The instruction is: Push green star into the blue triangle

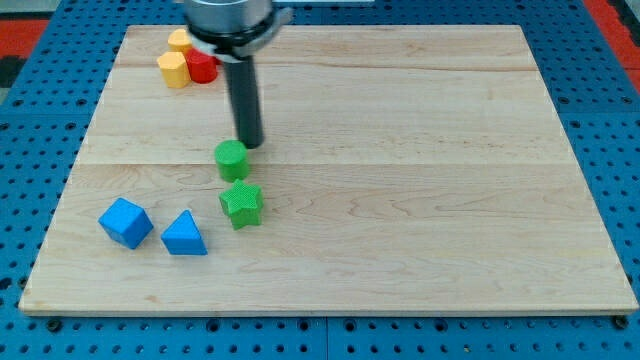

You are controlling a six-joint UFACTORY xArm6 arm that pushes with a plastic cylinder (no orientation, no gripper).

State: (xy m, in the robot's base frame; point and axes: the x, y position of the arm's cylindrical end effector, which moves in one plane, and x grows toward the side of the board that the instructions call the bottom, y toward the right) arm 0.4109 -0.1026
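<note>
The green star lies on the wooden board left of centre. The blue triangle lies to its lower left, a short gap away. My tip is at the end of the dark rod, above the star and just right of a green round block, which sits between the tip and the star. The tip is close to or touching the green round block and is apart from the star.
A blue cube lies left of the blue triangle. Near the board's top left corner sit a yellow block, a second yellow block and a red block. The board's edge runs along the view's bottom.
</note>
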